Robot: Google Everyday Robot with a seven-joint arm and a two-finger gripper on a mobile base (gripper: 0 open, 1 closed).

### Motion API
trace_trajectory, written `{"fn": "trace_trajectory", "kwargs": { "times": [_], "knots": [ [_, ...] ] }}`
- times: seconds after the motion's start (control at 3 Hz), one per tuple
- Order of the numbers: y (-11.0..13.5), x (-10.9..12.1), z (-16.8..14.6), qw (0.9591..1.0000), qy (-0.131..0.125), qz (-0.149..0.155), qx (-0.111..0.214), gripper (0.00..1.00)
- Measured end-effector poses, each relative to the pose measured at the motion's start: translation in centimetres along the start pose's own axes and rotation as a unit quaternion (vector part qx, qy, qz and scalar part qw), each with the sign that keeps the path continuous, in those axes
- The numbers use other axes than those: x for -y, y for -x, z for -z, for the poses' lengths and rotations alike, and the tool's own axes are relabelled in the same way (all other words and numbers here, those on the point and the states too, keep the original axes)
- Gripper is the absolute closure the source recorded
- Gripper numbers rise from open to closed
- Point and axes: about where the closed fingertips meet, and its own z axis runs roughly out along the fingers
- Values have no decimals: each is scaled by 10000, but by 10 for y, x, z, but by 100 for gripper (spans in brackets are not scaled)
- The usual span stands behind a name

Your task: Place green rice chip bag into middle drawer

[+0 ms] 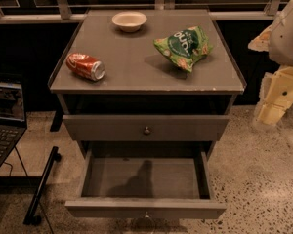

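The green rice chip bag lies crinkled on the right part of the grey cabinet top. The middle drawer is pulled out wide below the closed uppermost drawer front. Its grey inside is bare, and its knob shows at the front edge. My gripper, pale cream under the white arm, hangs at the right edge of the view. It is beside the cabinet, to the right of the bag and higher than the cabinet top. It holds nothing that I can see.
A red soda can lies on its side on the left of the cabinet top. A pale bowl stands at the back. A laptop and a black stand leg are on the left. The floor is speckled.
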Motion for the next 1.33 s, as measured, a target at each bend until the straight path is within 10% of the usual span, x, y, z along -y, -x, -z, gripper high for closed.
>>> {"fn": "trace_trajectory", "kwargs": {
  "times": [0.67, 1.33],
  "knots": [
    [0, 8, 2, 9999, -20, 124, 24, 0],
    [-27, 82, -17, 9977, 280, 259, 563, 0]
  ]
}}
